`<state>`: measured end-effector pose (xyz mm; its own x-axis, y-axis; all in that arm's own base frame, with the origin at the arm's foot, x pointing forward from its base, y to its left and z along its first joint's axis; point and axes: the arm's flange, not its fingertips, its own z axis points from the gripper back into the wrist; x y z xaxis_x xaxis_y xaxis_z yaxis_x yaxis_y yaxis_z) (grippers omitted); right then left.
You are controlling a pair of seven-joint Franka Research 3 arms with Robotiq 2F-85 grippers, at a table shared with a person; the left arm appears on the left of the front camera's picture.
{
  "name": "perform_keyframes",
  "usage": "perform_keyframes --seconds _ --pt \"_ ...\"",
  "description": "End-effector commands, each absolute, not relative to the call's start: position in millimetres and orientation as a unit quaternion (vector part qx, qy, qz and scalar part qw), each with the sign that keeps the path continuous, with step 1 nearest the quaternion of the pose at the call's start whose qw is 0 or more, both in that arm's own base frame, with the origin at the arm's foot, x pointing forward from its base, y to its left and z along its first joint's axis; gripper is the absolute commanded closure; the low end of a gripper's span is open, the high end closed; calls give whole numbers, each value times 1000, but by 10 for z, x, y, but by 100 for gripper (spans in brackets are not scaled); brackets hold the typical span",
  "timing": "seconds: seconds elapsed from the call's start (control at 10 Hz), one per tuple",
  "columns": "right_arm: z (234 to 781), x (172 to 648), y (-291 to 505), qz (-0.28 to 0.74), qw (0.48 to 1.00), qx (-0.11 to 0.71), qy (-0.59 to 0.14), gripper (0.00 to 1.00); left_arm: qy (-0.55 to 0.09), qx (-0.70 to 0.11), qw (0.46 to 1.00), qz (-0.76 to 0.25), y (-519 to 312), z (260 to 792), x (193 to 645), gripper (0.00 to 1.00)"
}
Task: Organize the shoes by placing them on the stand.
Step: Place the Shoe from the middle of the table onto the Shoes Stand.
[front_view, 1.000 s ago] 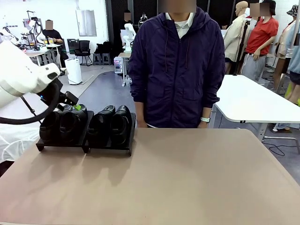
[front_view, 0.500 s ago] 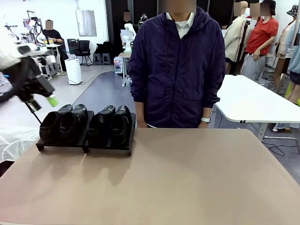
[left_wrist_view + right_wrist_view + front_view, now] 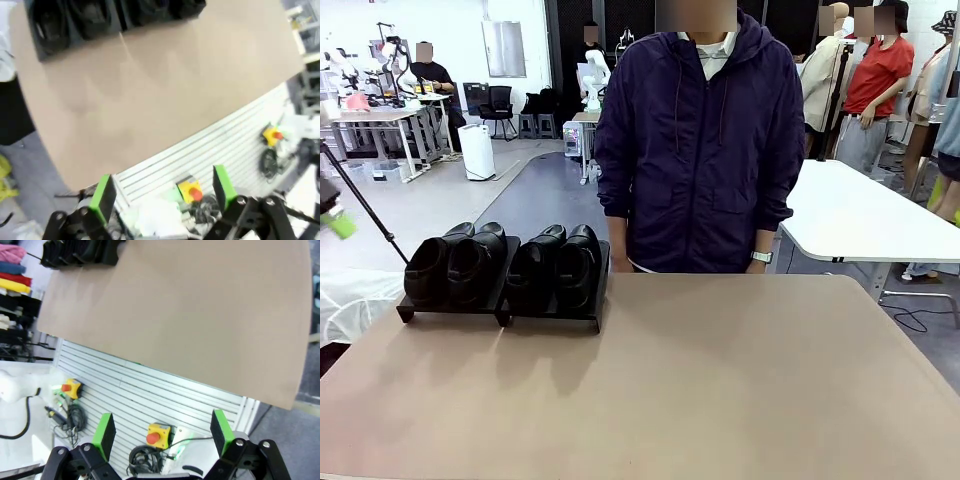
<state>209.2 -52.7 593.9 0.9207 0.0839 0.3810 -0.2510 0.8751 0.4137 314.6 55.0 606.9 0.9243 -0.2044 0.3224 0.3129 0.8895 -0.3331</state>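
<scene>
Four glossy, round-toed black shoes [image 3: 500, 268] sat in a row on the low matte-black stand [image 3: 503, 306] at the table's far left, while the left gripper [image 3: 165, 192] and right gripper [image 3: 164, 432] hung spread wide, empty.

Illumination is even and bright, from overhead indoor sources. The front view is sharp; the shoes [image 3: 500, 265] show soft glossy highlights, and the stand [image 3: 505, 300] casts a faint, diffuse shadow toward the camera on the table [image 3: 720, 380]. The left wrist view is motion-blurred throughout — edges smear. The right wrist view is sharper, with wide-angle bending at its borders.
</scene>
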Motion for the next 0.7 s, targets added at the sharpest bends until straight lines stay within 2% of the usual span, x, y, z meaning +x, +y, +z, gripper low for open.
perform_keyframes --seconds 0.0,0.2,0.3,0.6 --pt "5985 2100 -510 87 950 242 -179 0 -183 -200 957 -105 502 5704 2860 0" --pt "5985 2100 -510 87 950 242 -179 0 -186 -238 947 -105 694 5681 3012 0" --pt "5985 2100 -510 87 950 242 -179 0 -175 -199 958 -114 570 5720 2838 0" --pt "5985 2100 -510 87 950 242 -179 0 -175 -199 958 -114 570 5720 2838 0"
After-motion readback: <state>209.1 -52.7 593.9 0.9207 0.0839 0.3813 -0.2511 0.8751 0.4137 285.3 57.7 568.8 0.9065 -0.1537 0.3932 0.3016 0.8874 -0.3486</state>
